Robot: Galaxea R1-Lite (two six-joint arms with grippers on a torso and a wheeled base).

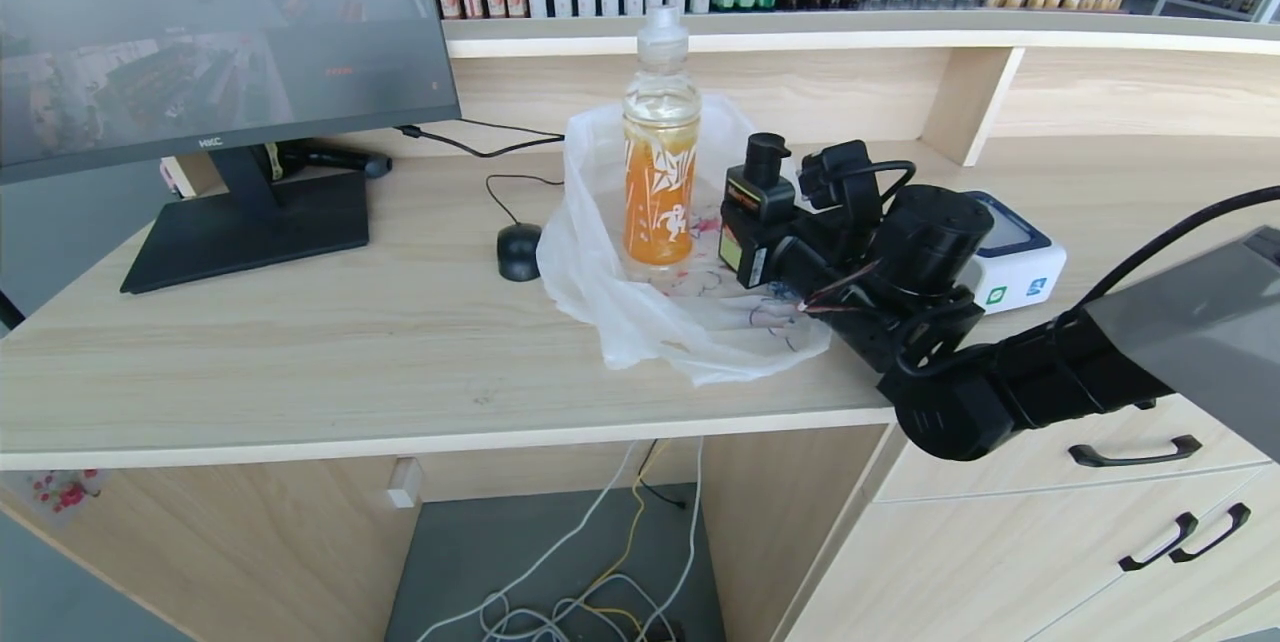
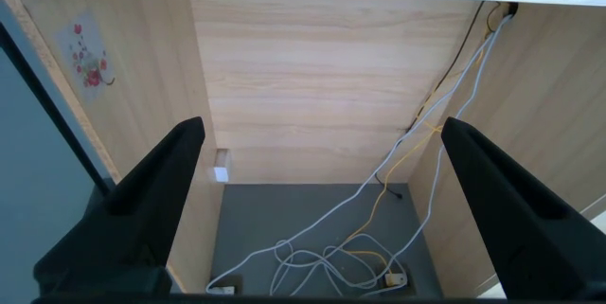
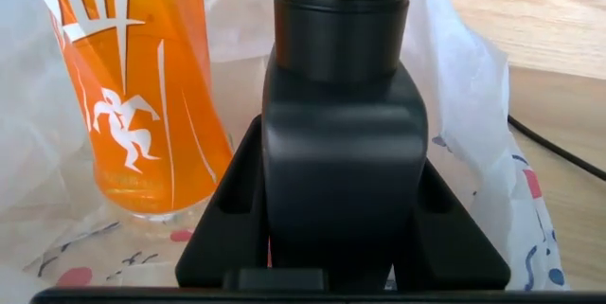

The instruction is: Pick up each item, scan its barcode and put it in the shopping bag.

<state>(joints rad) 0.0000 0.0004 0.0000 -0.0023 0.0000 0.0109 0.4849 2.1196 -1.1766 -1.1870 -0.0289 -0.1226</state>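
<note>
The orange drink bottle (image 1: 660, 172) stood upright inside the shopping bag (image 1: 600, 292) on the bench (image 1: 300, 342), just beside the right claw (image 1: 758, 240). It looked mostly full, so probably fairly heavy; stiff, slick plastic, best gripped mid-body rather than at the cap. The right claw was closed on a black capped bottle (image 1: 762, 172); the left claw (image 2: 324, 129) hung wide apart and empty, below the bench edge.

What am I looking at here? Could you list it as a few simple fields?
Bag: white plastic shopping bag, open on the pale wooden counter
Bottle: clear plastic bottle of orange drink, upright in the bag
Right gripper: shut on a black capped bottle, beside the orange drink
Left gripper: open, below the counter top, facing loose cables
</note>
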